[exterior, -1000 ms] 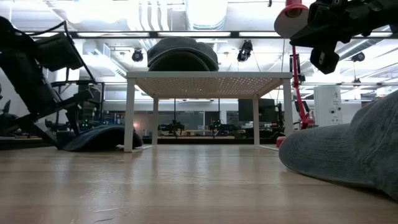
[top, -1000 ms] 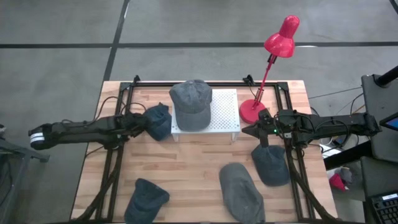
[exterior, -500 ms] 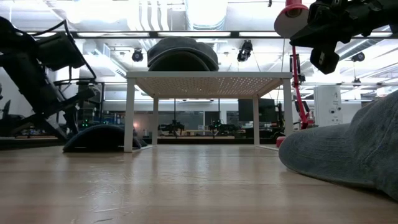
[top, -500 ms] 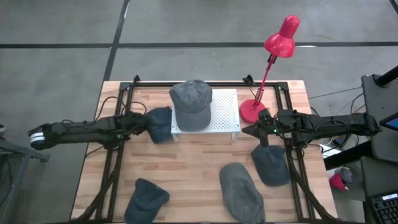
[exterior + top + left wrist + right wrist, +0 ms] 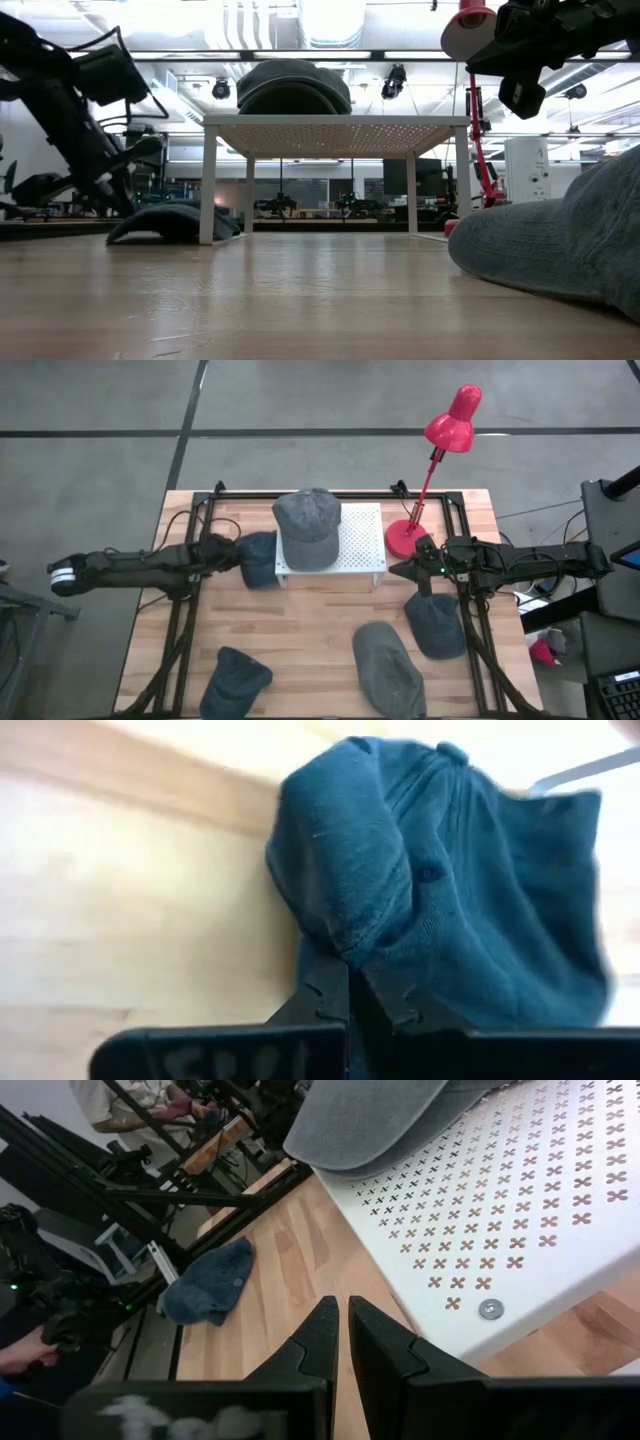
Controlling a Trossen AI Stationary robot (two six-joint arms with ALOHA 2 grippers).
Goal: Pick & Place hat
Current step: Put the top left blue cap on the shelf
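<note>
Hat of dark blue cloth, a soft cap (image 5: 258,557), lies on the pale wooden counter (image 5: 300,620) just beside the left legs of a small white perforated stand (image 5: 355,545). The left claw (image 5: 352,986) has its two dark fingers pressed together on a fold of that cap's fabric, pinching it at the edge nearest the arm; in the low view the cap (image 5: 172,222) sits low on the counter with the left arm slanting down to it. A grey cap (image 5: 306,525) rests on top of the white stand. Three more caps lie on the counter: a dark blue one (image 5: 235,678) near the front left, a grey one (image 5: 388,668) near the front middle, and a dark one (image 5: 435,624) to the right. The right claw (image 5: 342,1332) hangs above the counter beside the right end of the stand, its fingers closed on nothing. A red desk lamp (image 5: 436,460) stands behind it at the back right of the counter.
</note>
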